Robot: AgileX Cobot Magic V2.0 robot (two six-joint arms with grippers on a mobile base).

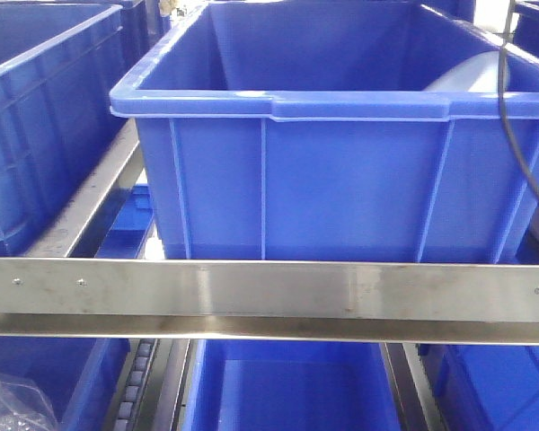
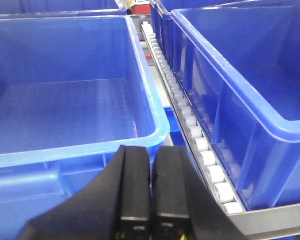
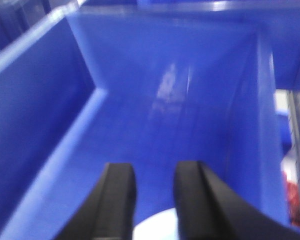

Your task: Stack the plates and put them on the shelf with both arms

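A pale plate stands tilted inside the big blue crate on the steel shelf, by the crate's right wall. Only one pale surface shows, so I cannot tell if it is two stacked plates. In the right wrist view, my right gripper is inside that crate with its jaws apart. The blue crate floor shows between the tips, and the plate's white edge shows low between the fingers. My left gripper is shut and empty, just in front of the rim of the left crate.
A roller track runs between the left crate and the right crate. A black cable hangs over the middle crate's right side. More blue crates sit on the lower tier, and a plastic bag lies at lower left.
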